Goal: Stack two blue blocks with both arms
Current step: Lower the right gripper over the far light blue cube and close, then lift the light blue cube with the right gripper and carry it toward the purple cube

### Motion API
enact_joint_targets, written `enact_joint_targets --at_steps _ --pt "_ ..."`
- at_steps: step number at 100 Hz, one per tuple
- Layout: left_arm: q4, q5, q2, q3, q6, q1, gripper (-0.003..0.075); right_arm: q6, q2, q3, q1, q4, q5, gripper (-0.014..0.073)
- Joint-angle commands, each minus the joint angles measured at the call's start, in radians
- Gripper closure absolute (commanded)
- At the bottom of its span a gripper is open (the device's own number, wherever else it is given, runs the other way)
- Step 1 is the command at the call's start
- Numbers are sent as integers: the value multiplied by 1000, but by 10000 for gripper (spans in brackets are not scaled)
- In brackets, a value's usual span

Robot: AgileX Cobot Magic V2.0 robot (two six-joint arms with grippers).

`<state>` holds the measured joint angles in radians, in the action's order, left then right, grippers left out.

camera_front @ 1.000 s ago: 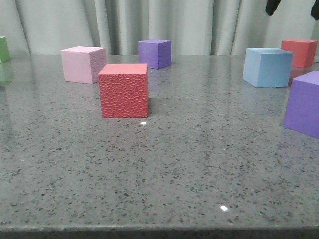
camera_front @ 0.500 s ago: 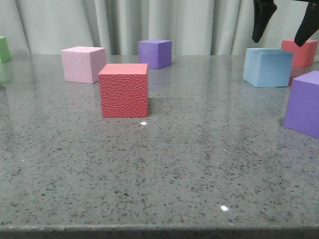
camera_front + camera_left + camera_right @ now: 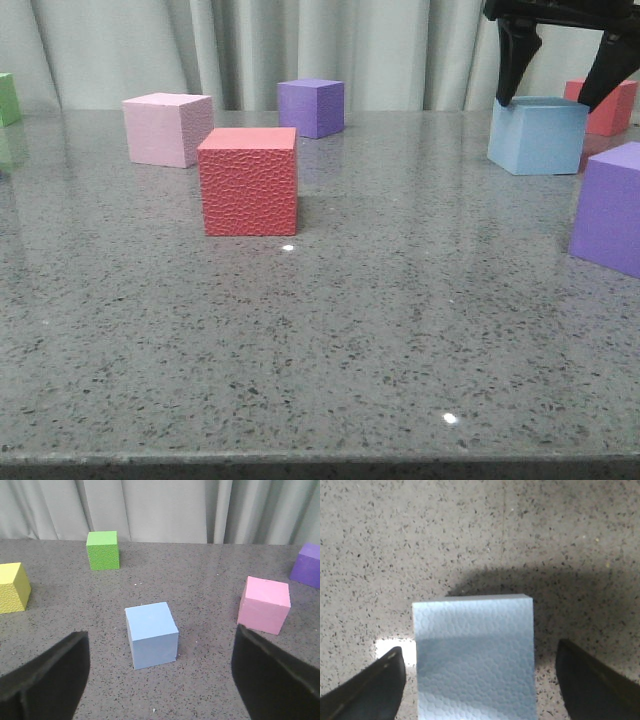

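One light blue block [image 3: 537, 135] sits at the right rear of the grey table. My right gripper [image 3: 560, 95] is open and straddles its top, one finger [image 3: 510, 65] on each side with gaps. In the right wrist view the block [image 3: 475, 655] lies between the open fingers [image 3: 375, 690]. The second blue block [image 3: 151, 634] shows only in the left wrist view, on the table ahead of my open, empty left gripper [image 3: 160, 680]. The left gripper is not in the front view.
A red cube [image 3: 248, 181], a pink cube [image 3: 166, 128] and a purple cube [image 3: 311, 107] stand mid-table. Another purple cube [image 3: 610, 207] and a red cube [image 3: 603, 104] flank the right blue block. The left wrist view shows green [image 3: 103, 550], yellow [image 3: 12, 587] and pink [image 3: 264, 604] cubes.
My right gripper has come down from the top right and now has its open fingers on either side of the right blue block's top. The blocks have not moved.
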<state>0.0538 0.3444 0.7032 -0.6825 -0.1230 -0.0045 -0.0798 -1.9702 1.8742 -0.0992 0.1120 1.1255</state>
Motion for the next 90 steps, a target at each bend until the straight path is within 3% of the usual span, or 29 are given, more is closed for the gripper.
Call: enact_joint_targets --at_steps 1,69,78,90 --pt "3 -75 4 -37 1 -4 152 1 48 34 0 7 -34 -15" --pt "3 -75 4 -37 1 -4 152 1 16 34 0 7 -19 -13" --pt "3 -75 4 -37 1 -4 152 1 16 34 0 7 -19 37" --pt "3 -75 4 -37 1 -4 152 1 16 34 0 7 -19 188"
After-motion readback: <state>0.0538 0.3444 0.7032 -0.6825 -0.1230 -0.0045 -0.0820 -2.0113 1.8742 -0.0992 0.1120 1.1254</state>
